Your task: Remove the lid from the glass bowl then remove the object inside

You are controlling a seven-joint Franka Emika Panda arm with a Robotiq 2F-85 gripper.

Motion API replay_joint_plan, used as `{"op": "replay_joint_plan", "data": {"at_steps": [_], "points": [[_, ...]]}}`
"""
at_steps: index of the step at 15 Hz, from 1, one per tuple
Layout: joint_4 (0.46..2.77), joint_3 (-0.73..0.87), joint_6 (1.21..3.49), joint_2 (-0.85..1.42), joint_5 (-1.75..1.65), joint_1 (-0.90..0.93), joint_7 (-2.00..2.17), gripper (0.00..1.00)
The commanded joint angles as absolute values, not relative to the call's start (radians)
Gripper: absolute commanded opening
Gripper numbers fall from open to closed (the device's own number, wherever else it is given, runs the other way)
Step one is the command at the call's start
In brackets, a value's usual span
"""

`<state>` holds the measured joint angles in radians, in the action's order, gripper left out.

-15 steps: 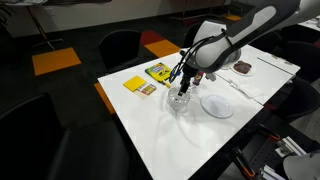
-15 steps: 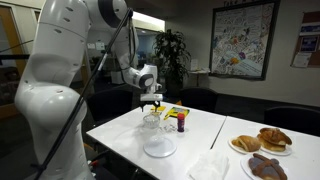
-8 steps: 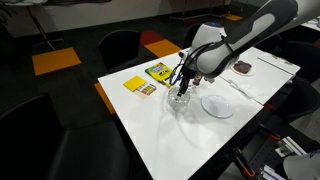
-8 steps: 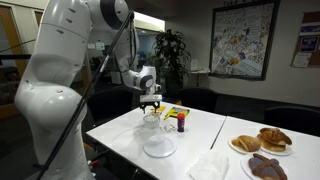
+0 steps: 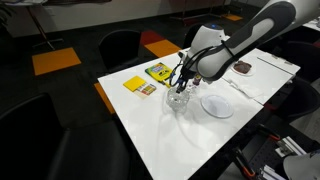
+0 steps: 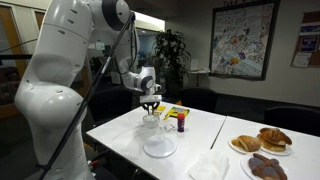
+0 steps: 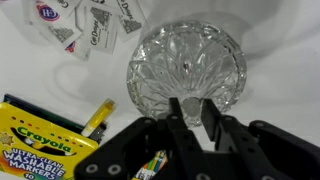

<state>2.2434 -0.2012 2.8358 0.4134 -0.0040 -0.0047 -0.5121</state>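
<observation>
Judging by the lid [image 5: 217,105] still on the glass bowl [image 7: 187,68], uncovering is deemed pending and emptying too, the gripper [image 7: 197,118] being poised over the bowl, jaws narrow, any grasp undiscernible.

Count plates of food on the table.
3, all in an exterior view: the two croissant plates at the right, the dark-pastry plate in front of them, cropped. More may be hidden.

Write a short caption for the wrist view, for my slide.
Tool at the near edge of the glass bowl, Crayola marker box beside it, paper packets beyond.
</observation>
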Motion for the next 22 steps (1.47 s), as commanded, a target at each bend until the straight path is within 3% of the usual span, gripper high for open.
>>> {"op": "replay_joint_plan", "data": {"at_steps": [1,4,22], "points": [[2.239,-0.204,2.859,0.432,-0.04,-0.007,-0.476,0.05],[2.235,-0.207,2.858,0.427,-0.044,-0.006,-0.466,0.01],[2.222,-0.198,2.818,0.332,-0.037,-0.042,-0.482,0.04]]}}
